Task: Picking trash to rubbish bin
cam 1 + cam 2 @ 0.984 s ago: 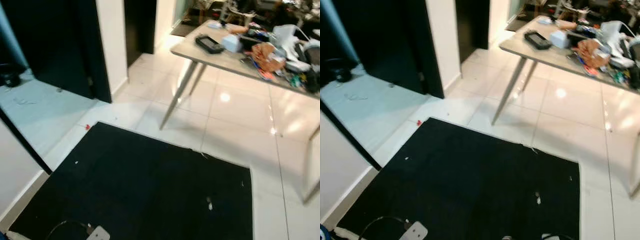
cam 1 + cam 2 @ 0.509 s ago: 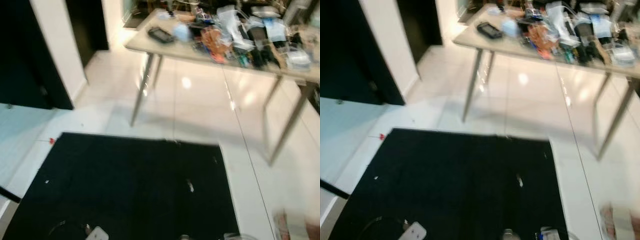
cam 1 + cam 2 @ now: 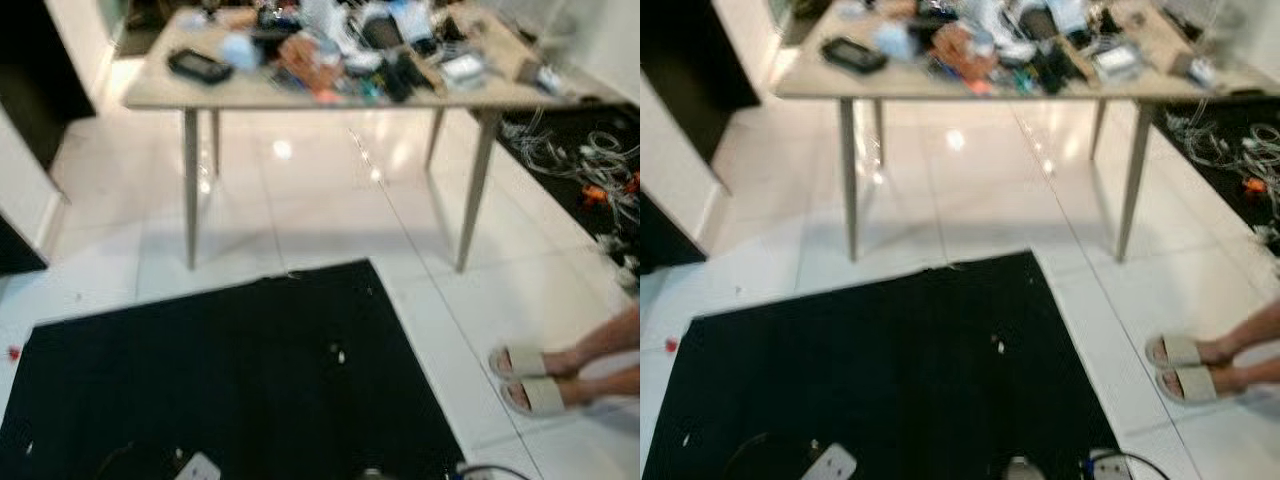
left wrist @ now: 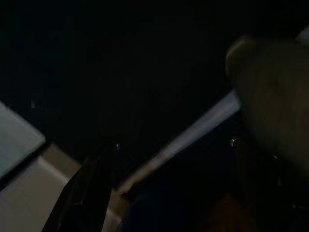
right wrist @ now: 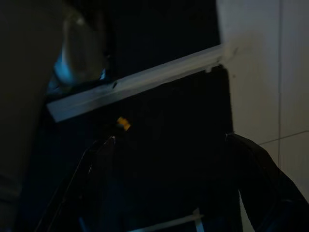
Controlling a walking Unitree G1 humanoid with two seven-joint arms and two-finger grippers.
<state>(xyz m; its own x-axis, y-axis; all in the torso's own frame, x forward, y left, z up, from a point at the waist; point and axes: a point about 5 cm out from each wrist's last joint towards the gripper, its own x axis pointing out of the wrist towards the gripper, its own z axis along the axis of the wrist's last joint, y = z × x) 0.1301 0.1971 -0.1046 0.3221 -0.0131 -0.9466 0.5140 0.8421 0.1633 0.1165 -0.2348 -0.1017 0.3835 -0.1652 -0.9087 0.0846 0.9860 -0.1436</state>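
Both grippers are moving, fingers spread, grasping nothing. Robot scanning: white scrap on black mat; cluttered table far; person's feet right.

My right pincer is showing two long black fingers. They are looking smooth and a little shiny. They are starting out wide and getting thin toward the tips, and a big gap is sitting between them. A tiny spot of light is shining on each tip. My left pincer is sitting in deep shade. Its fingers are looking black too, with the same pointed shape and the same gap. It is too dark there, so I am not making out more.
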